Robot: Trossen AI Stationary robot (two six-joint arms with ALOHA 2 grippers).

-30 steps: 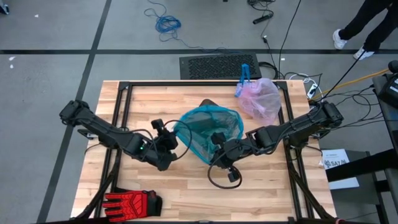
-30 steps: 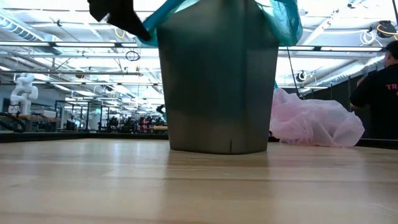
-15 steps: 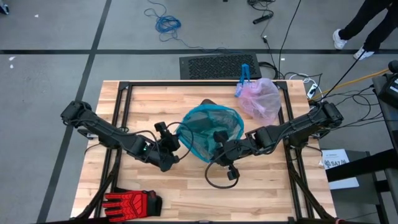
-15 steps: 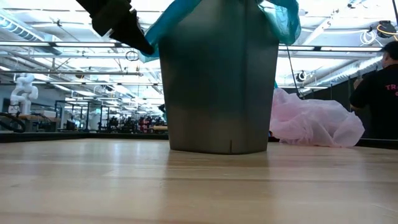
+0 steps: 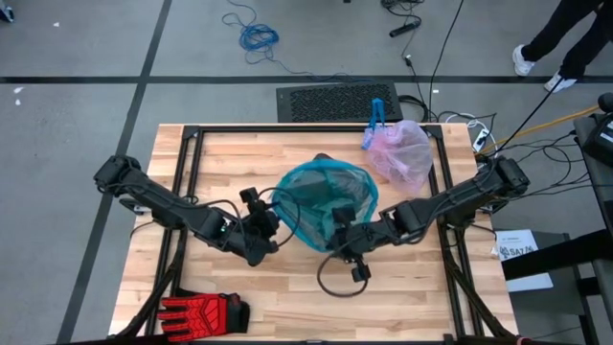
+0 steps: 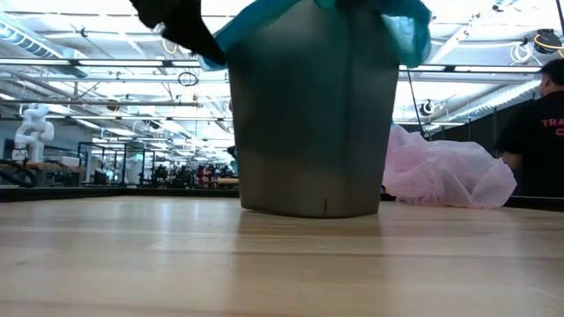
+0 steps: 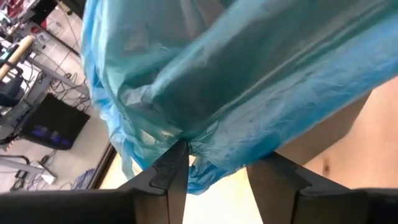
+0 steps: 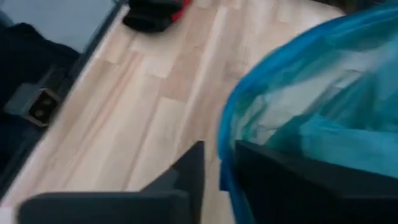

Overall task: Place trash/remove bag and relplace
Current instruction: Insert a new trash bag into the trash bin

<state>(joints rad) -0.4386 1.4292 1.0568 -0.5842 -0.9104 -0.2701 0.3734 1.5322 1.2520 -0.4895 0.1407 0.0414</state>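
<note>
A grey bin (image 6: 308, 132) stands at the table's middle, lined with the teal bag (image 5: 321, 196), whose rim is turned down over the bin's edge (image 6: 401, 31). The pink bag (image 5: 402, 153) with its blue tie (image 5: 374, 120) lies on the table to the bin's far right. My left gripper (image 7: 217, 174) is open at the bin's left rim, with the teal overhang (image 7: 211, 155) hanging between its fingers. At the bin's near rim my right gripper (image 8: 219, 171) is slightly open, the bag's blue edge (image 8: 222, 143) in the gap. The trash is out of view. My left gripper has one fingertip (image 7: 179, 152) against the teal bag's turned-down fold (image 7: 193, 134) at the bin's left rim; the other finger stands clear. My right gripper has the bag's rim edge between its fingers; whether either finger touches it, I cannot tell.
A red-and-black glove (image 5: 201, 311) lies at the table's near left corner. A black cable (image 5: 335, 278) loops in the air at my right gripper. A person in black (image 6: 538, 132) stands beyond the table's right side. Bare wood stretches along the near edge.
My left gripper has dipped beside the bin's left rim and come up again, ending slightly closer to the bin. My right gripper has stayed about where it was. The teal bag stays draped over the bin's rim.
</note>
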